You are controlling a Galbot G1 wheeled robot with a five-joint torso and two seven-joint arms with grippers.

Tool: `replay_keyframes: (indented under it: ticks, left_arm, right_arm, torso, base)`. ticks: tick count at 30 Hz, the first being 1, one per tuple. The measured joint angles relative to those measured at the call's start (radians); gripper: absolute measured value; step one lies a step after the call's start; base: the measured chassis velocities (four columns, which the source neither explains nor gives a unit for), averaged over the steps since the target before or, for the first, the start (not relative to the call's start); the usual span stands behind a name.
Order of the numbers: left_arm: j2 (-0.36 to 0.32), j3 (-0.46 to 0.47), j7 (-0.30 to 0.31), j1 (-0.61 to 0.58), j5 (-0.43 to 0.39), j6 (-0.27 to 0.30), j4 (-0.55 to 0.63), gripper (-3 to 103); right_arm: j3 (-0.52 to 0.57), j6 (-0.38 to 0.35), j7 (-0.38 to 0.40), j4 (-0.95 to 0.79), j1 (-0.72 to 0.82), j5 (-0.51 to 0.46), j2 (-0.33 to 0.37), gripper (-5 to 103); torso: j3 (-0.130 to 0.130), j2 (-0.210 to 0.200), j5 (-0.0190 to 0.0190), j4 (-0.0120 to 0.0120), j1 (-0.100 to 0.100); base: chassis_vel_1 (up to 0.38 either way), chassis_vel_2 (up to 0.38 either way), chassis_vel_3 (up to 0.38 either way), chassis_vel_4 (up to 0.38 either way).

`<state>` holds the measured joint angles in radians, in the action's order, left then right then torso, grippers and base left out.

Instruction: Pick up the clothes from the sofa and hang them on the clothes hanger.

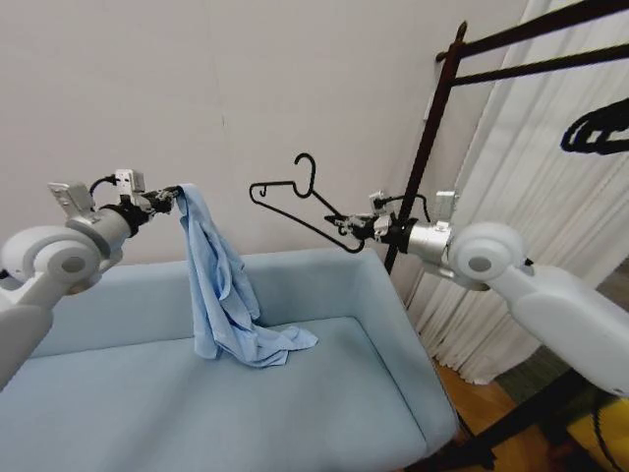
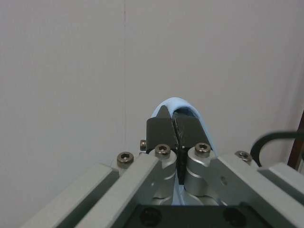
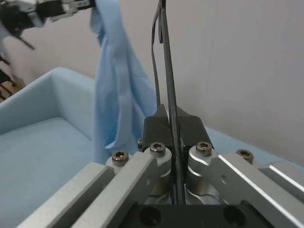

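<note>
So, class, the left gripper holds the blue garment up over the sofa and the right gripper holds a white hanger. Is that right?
Not quite. The hanger is black, not white, as the head view shows. The rest stands: the left gripper holds the blue garment up over the sofa, and the right gripper holds the hanger.

Open air lies between the hanging blue garment (image 1: 221,285) and the black hanger (image 1: 314,177), above the backrest of the sofa (image 1: 118,413). The garment's tail pools on the seat, which is bare on either side. The dark rack (image 1: 427,147) upright stands just behind the right gripper (image 1: 346,228), with the curtain (image 1: 511,197) beyond and the wall (image 1: 197,79) behind.
</note>
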<state>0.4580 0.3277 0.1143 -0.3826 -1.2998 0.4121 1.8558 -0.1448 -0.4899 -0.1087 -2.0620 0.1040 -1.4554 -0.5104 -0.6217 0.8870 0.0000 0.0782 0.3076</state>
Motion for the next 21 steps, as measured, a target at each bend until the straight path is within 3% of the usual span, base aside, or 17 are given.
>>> replay_keyframes:
  ticks: [12,21]
  left_arm:
    - [0.004,-0.078,-0.009,0.090,-0.041,-0.010,-0.017,0]
    - [0.001,-0.176,0.033,0.180,-0.054,-0.013,-0.025,0]
  right_arm:
    - [0.091,-0.008,0.027,-0.116,0.097,0.013,-0.046,2]
    - [0.146,-0.029,0.115,-0.210,0.157,-0.023,-0.066,2]
  torso:
    - [0.000,0.000,0.0000,-0.0003,0.000]
    - [0.000,0.000,-0.0001,-0.0002,0.000]
  base:
    - [0.000,0.000,0.000,0.000]
    - [0.000,0.000,0.000,0.000]
